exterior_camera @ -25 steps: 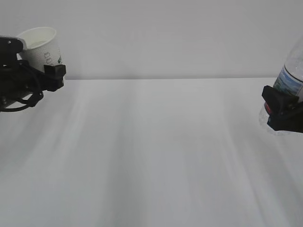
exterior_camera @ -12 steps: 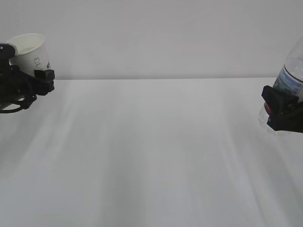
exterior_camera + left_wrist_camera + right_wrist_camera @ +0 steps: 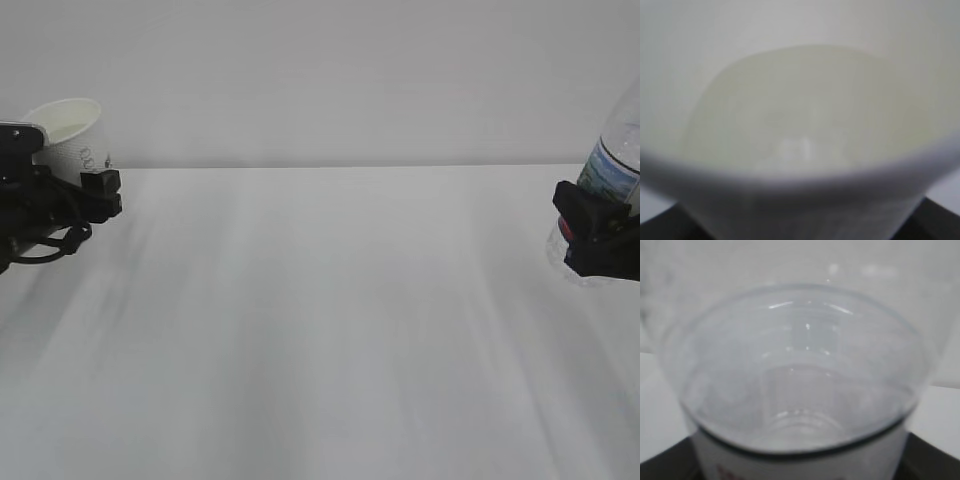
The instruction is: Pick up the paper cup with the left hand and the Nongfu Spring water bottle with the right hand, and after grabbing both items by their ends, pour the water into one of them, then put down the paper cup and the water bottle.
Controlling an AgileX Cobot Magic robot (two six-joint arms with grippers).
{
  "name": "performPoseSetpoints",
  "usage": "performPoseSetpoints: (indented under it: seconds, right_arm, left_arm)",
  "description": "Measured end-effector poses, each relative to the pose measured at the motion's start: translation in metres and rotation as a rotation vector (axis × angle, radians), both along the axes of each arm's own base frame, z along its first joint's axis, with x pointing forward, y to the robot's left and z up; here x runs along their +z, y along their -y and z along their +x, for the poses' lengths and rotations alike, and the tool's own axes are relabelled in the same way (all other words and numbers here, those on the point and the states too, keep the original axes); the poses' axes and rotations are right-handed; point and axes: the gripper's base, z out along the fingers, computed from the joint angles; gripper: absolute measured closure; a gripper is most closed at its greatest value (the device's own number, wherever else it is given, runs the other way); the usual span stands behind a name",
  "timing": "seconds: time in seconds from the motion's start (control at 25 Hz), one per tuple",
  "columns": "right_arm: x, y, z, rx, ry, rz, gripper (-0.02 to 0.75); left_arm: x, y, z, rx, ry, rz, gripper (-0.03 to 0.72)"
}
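Two grips — left gripper clamps paper cup, right gripper clamps bottle.

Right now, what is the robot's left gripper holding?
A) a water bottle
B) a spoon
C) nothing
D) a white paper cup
D: the left gripper is clamped round the white paper cup at the left edge of the exterior view, and the cup fills the left wrist view.

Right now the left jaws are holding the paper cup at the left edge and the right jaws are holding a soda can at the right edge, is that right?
Not quite. The right gripper holds the clear Nongfu Spring water bottle, not a can; the exterior view shows its label. The left gripper does hold the paper cup at the left edge.
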Motion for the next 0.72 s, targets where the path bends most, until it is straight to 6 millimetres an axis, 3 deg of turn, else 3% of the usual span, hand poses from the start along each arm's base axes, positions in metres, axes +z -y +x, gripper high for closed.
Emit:
performPoseSetpoints:
  seconds: [0.72]
  right_arm:
    - [0.000,0.000,0.000,0.000,0.000,0.000,0.272]
  left_arm:
    - [-0.033,-0.005,0.001,0.059,0.038,-0.024,0.174]
